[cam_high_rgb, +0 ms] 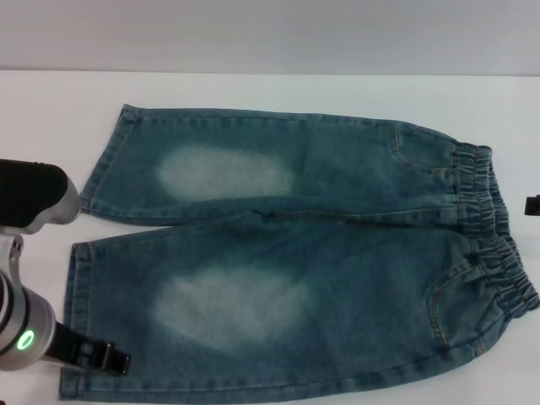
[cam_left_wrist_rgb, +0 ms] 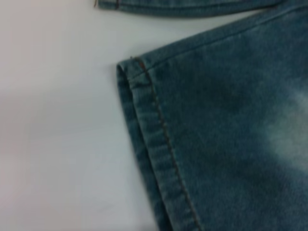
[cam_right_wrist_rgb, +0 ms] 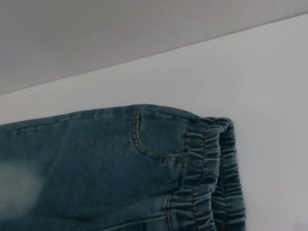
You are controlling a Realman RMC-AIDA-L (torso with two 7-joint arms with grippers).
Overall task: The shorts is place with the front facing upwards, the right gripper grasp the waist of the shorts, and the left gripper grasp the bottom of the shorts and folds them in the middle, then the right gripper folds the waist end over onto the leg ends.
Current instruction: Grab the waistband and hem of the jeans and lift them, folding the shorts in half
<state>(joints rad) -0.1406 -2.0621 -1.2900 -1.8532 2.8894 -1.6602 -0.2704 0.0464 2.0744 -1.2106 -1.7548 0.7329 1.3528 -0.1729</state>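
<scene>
The blue-green denim shorts (cam_high_rgb: 337, 253) lie flat and front up on the white table (cam_high_rgb: 51, 110). Both legs have pale faded patches. The ruched waist (cam_high_rgb: 489, 228) is at the right, and the two straight leg hems (cam_high_rgb: 76, 312) are at the left. My left gripper (cam_high_rgb: 105, 359) hovers at the near leg's hem, close to the table's front edge. The left wrist view shows that hem (cam_left_wrist_rgb: 154, 144) and its corner. Only a black tip of my right gripper (cam_high_rgb: 532, 204) shows, just right of the waist. The right wrist view shows the waistband (cam_right_wrist_rgb: 207, 173) and a stitched pocket (cam_right_wrist_rgb: 144, 139).
Bare white table surrounds the shorts on the left, behind them and on the right. A grey wall (cam_high_rgb: 270, 34) rises behind the table's far edge. My left arm's silver tube with a green light (cam_high_rgb: 25, 341) fills the lower-left corner.
</scene>
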